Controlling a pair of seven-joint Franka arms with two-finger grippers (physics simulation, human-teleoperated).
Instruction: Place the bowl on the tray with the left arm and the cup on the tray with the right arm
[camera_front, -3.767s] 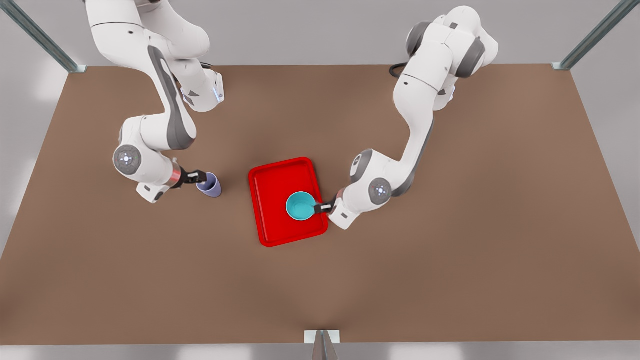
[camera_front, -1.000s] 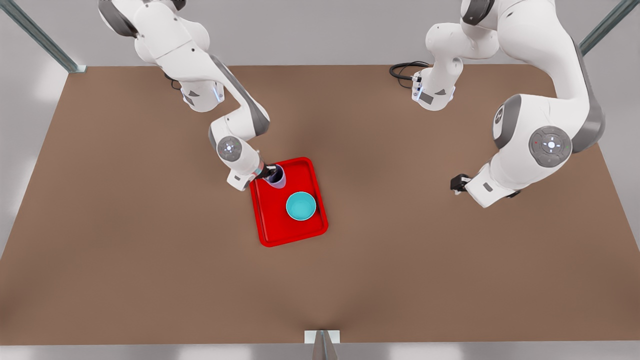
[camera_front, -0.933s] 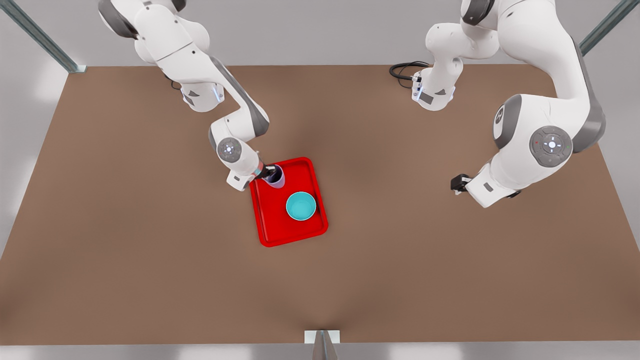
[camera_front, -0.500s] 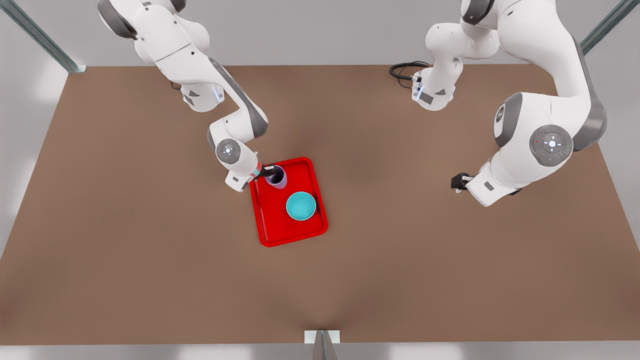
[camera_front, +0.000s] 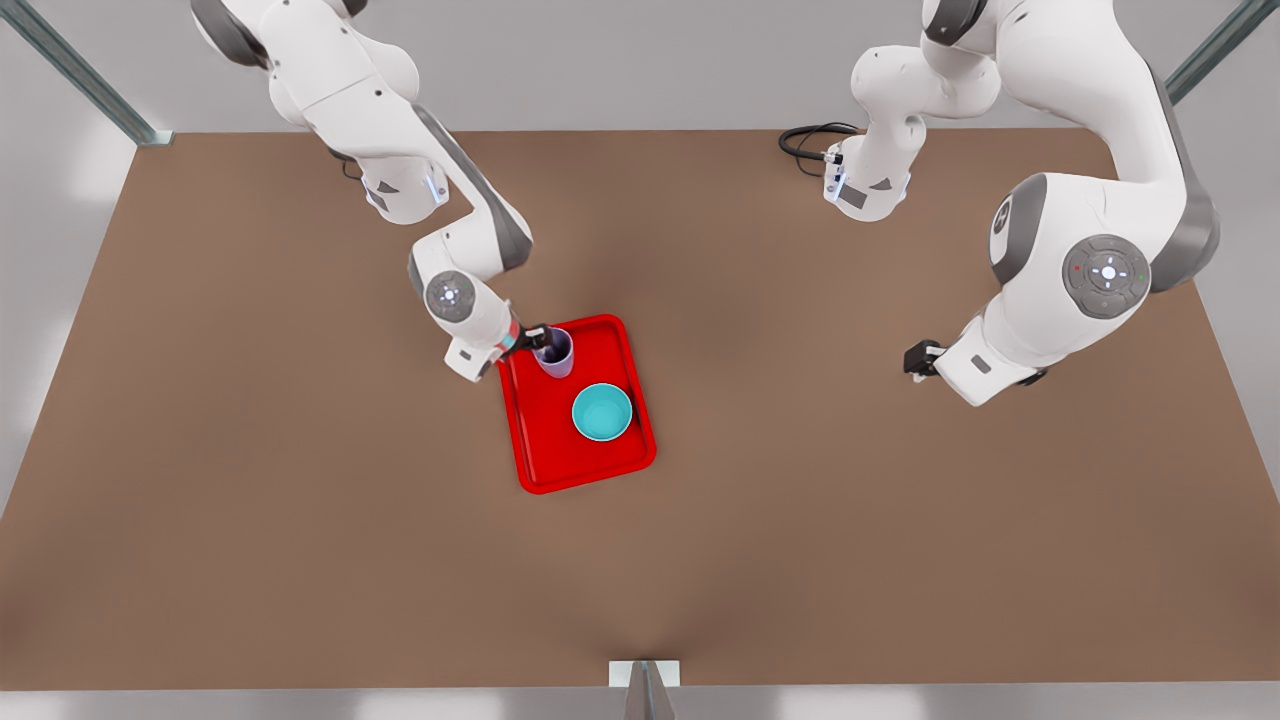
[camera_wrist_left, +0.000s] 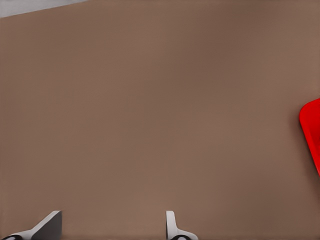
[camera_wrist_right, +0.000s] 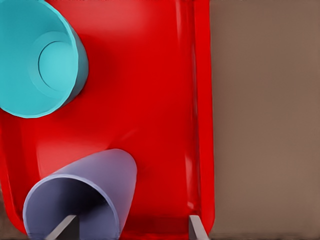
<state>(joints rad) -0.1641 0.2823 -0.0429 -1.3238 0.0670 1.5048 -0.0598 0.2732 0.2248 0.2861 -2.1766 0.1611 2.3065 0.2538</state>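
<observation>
two vessels stand on one carrier. bench (camera_front: 300, 500): brown, bare. tray (camera_front: 545, 450): red, mid-bench. bowl (camera_front: 602, 412): teal, upright on tray. cup (camera_front: 555, 352): lavender, on tray near its far corner. right tool (camera_front: 538, 338): fingers apart, one inside cup rim, one outside. left tool (camera_front: 912, 360): fingers apart, waiting over bare bench, well apart from tray. step judged: cup placement, final. next: lift right tool straight up, avoiding cup wall.

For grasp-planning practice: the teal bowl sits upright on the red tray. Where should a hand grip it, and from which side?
Likely the bowl rim, from above, one finger inside, one outside: its mouth faces up. Take the arc towards the front view's right, clear of the cup and open right hand; the open left hand waits there.
</observation>
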